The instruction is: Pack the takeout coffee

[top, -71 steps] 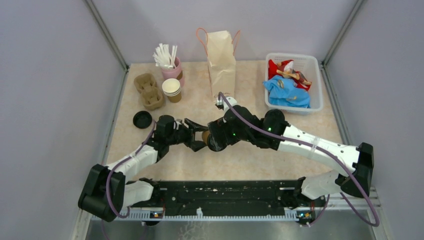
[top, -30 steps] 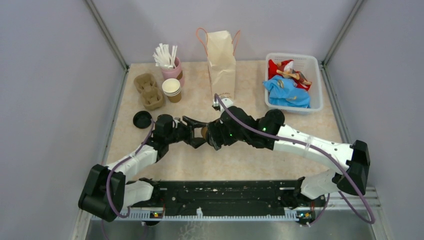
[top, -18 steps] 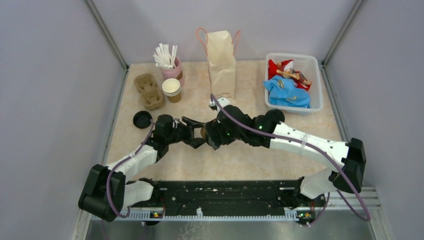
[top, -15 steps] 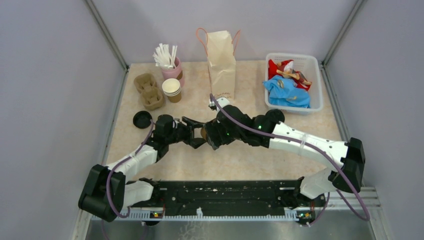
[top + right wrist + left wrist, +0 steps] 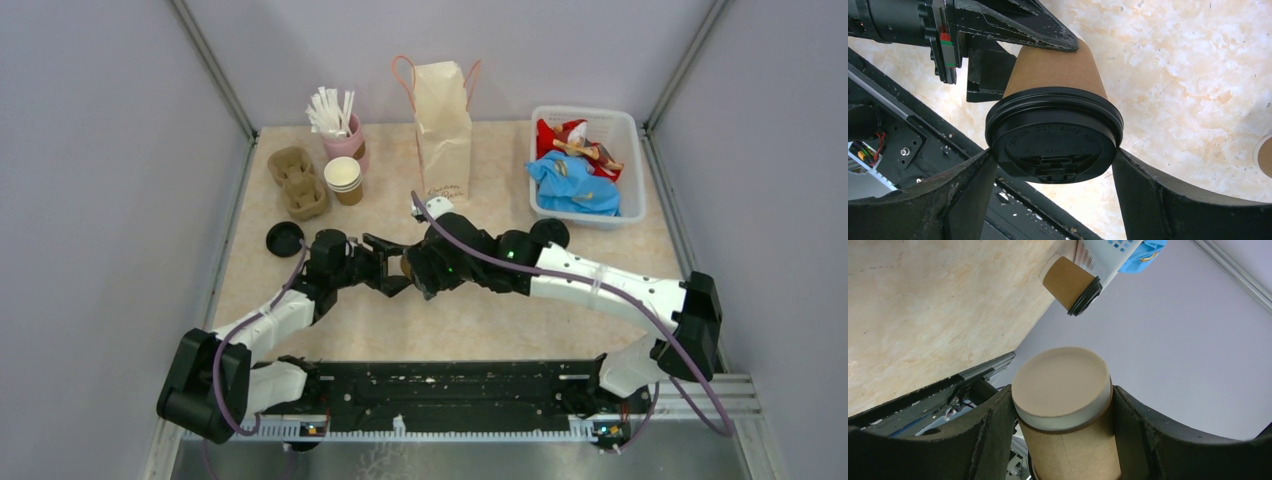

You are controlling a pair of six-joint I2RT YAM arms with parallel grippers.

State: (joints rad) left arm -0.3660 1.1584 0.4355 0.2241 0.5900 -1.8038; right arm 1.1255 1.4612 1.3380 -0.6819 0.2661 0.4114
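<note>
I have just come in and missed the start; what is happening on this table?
Both arms hold one lidded brown paper cup between them: the left gripper clamps its body, the right gripper grips its black lid. A second lidded cup stands beside the white basket. The paper bag stands at the back; neither cup is in it.

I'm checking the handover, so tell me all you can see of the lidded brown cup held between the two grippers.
The small brown paper cup tapers to a recessed base and wears a round black plastic lid with embossed lettering. It lies on its side above the beige marbled table. The left gripper clamps its body near the base; the right gripper grips the lid's rim from both sides.
</note>
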